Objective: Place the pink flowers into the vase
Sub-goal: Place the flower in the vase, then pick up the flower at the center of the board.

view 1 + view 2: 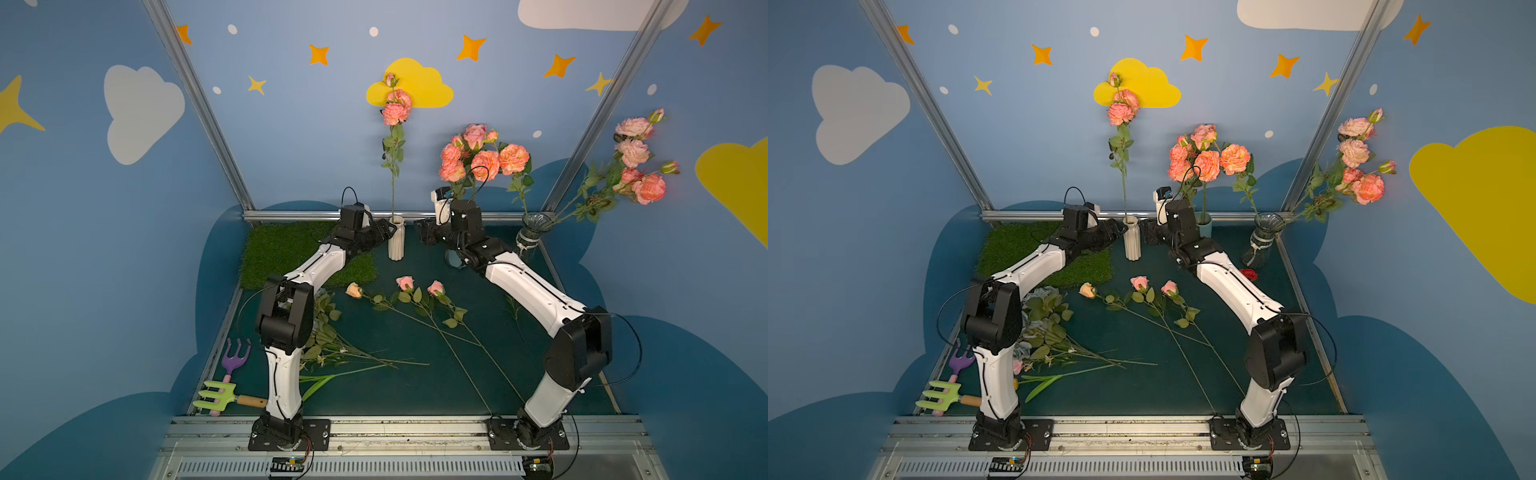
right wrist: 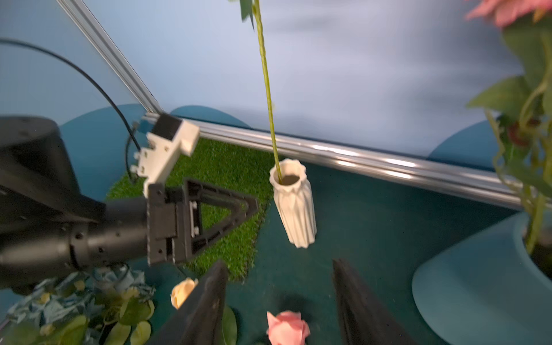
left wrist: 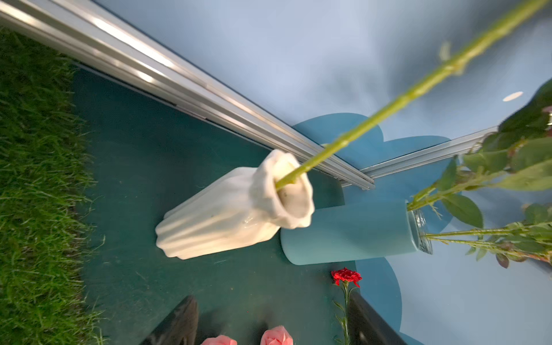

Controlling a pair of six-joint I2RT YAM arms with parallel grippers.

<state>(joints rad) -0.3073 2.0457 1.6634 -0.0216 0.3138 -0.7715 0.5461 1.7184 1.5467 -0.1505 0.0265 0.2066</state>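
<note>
One stem of pink flowers (image 1: 397, 108) stands upright in the white vase (image 1: 396, 239). The vase sits on the desk (image 1: 395, 395) between the two pairs of jaws, close to the tips of both and gripped by neither. The left jaws stand wide open and hold nothing. In the left wrist view their dark fingers (image 3: 179, 325) frame bare desk and the tops of two pink roses, with the vase (image 3: 233, 212) ahead of them rather than between them. The right jaws gape about as wide and are also empty. In the right wrist view the vase (image 2: 294, 203) stands ahead of their fingers (image 2: 209, 298), and a loose rose (image 2: 286, 328) lies on the desk under the gap. It is one of three loose roses (image 1: 405, 282) lying behind both jaws, toward the arms' bases. Beyond the right jaws a teal vase (image 1: 1204, 226) of pink blooms is partly covered by the right arm, and farther to that side a glass vase (image 1: 536, 230) holds a leaning pink spray. Both wrist views are blurred and cut off the stem's blooms — and a grey-blue bunch (image 1: 1042, 299) lies half hidden under the left arm.
</note>
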